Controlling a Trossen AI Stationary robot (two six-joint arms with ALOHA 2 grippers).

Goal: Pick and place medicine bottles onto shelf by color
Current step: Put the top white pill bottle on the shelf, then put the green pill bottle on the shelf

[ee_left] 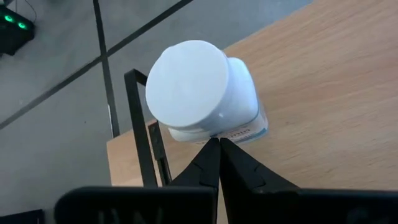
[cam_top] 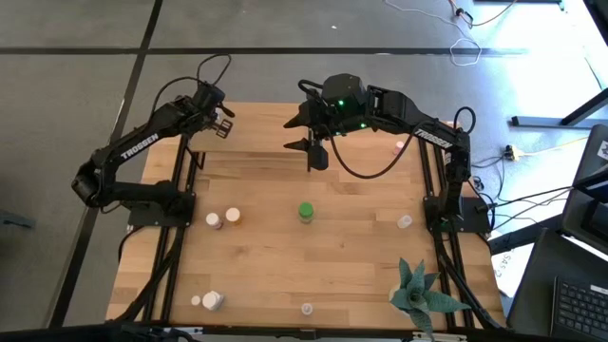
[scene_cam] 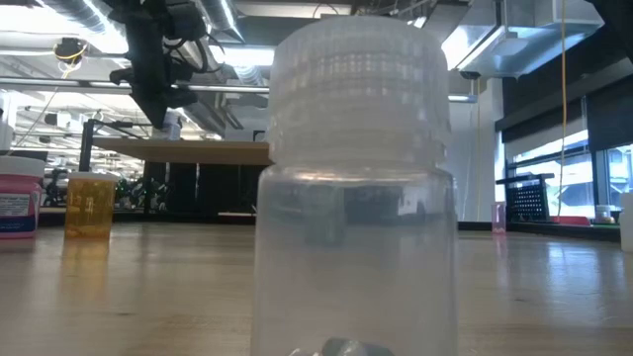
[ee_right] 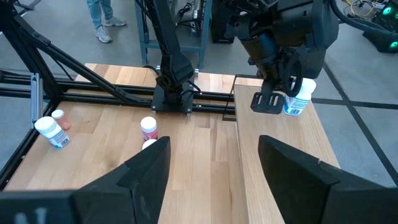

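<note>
Nearest the low camera stands a clear bottle (scene_cam: 354, 188) with a ribbed translucent cap, upright on the wooden tabletop (cam_top: 332, 256) and filling the middle of that view. Behind it to one side are an orange bottle (scene_cam: 90, 206) and a pink bottle (scene_cam: 20, 206), both upright.

Left gripper (ee_left: 219, 144): fingers clenched together, tips meeting, holding nothing. Directly ahead of the tips, at or nearly at them, stands a white-capped white bottle (ee_left: 205, 92) with a blue-printed label. It stands on the light wood shelf (ee_left: 323, 93), close to the shelf's corner and one of its black posts (ee_left: 142, 124). The right wrist view shows the same bottle (ee_right: 300, 98) just beside the left gripper (ee_right: 273, 99) on the shelf (ee_right: 280, 162).

Right gripper (ee_right: 211, 165): fingers spread wide, released, nothing between them. It hangs above the shelf's near edge, well apart from the white bottle. In the high view it (cam_top: 318, 152) sits over the far middle of the table.

Well below the right gripper in the high view, a green bottle (cam_top: 306, 212) stands mid-table. Toward the left arm's side lie a pink-bodied bottle (cam_top: 215, 220) and an orange one (cam_top: 232, 218), side by side. A green spiky plant (cam_top: 418, 294) occupies the near corner on the right arm's side.
</note>
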